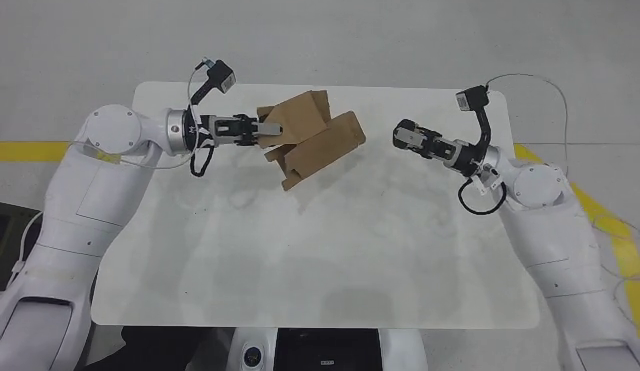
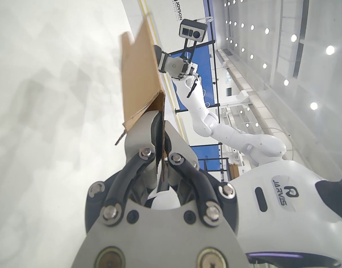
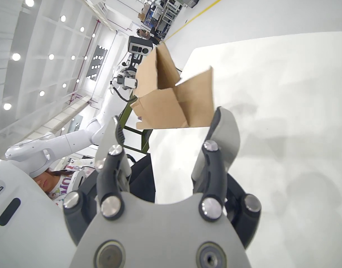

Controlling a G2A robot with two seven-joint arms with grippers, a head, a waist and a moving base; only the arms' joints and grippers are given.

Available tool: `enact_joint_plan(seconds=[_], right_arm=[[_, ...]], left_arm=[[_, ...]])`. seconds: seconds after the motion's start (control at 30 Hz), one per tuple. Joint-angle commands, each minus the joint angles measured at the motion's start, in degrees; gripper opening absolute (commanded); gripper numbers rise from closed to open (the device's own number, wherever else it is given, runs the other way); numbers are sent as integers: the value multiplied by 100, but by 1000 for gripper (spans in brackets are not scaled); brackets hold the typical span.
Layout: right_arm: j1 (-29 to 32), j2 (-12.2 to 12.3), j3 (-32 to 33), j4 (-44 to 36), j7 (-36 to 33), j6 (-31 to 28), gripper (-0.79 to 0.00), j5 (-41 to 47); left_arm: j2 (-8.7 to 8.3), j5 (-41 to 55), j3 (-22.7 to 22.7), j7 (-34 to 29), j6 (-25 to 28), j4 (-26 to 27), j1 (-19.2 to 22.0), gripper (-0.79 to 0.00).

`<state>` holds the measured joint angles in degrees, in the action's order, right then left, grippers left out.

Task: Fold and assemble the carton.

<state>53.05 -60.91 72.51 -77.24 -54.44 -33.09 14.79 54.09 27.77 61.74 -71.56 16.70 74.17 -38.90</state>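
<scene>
One edge of the partly opened carton [image 1: 310,136] is sitting clamped in my left pincer [image 1: 268,129] above the worktop [image 1: 330,261], while my right pincer [image 1: 398,134] is hovering nearby, spread apart, with flap folding seemingly remaining.

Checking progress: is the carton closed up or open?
Open: the carton has flaps splayed outward around a hollow interior; the left gripper clamps one edge.

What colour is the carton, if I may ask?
The carton is plain brown, clearest in the right wrist view.
</scene>
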Motion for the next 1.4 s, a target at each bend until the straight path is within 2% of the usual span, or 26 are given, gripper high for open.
enact_joint_plan(seconds=[0.0, 0.2, 0.27, 0.37, 0.43, 0.83, 1.37], right_arm=[[77, 40, 93, -301, -226, 8, 0, -15], [-108, 31, -183, -525, -992, -255, 0, 417], [-256, 6, -366, -479, -1276, -349, -117, 589], [-476, -32, -666, -411, -1385, -289, -413, 739], [-606, -55, -870, -338, -1398, -277, -456, 790], [-1381, -206, -2098, 263, -1327, -348, -499, 965], [-1905, -370, -2804, 916, -1222, -453, -529, 1233]], left_arm=[[-19, -61, 40, -133, 120, 81, -42, -785], [-66, -326, 71, -542, 462, 256, -196, -785], [-77, -368, 73, -640, 533, 289, -238, -785], [-89, -351, 71, -817, 655, 356, -296, -785], [-96, -287, 66, -920, 682, 414, -336, -785], [-216, -42, 136, -1064, 538, 963, -569, -785], [-353, 104, 183, -1060, 542, 1196, -665, -785]])
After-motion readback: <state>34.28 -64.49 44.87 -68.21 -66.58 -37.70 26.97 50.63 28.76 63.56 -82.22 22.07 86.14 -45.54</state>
